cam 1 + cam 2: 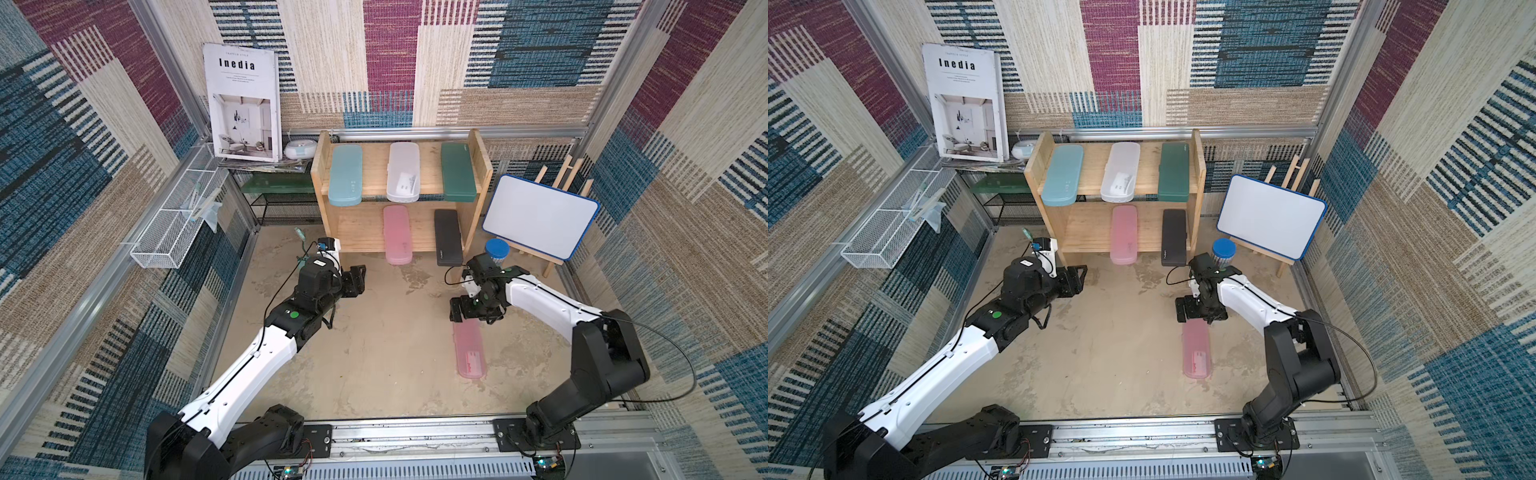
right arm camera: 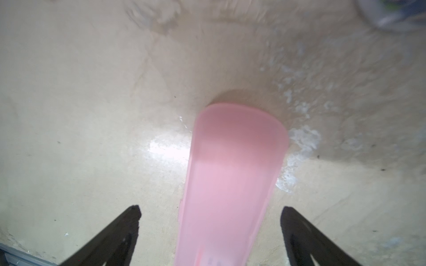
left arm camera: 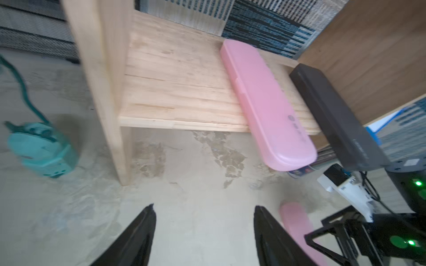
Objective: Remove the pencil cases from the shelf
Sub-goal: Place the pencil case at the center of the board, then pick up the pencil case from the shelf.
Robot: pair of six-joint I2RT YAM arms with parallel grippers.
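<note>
The wooden shelf (image 1: 322, 166) holds a light teal pencil case (image 1: 345, 174), a translucent white one (image 1: 403, 172) and a dark green one (image 1: 458, 172) on its upper tier. On the lower tier a pink case (image 1: 397, 235) and a black case (image 1: 448, 237) stick out over the front edge. A second pink case (image 1: 469, 351) lies flat on the table. My right gripper (image 2: 211, 209) is open over its far end, with its fingers clear of both sides. My left gripper (image 3: 204, 207) is open and empty, raised in front of the shelf's left side.
A whiteboard on an easel (image 1: 540, 216) and a blue-lidded tube (image 1: 497, 249) stand right of the shelf, close behind my right wrist. To the shelf's left are a black mesh rack (image 1: 286, 203), a white wire basket (image 1: 174, 224), and a small teal object (image 3: 41, 147) on the floor.
</note>
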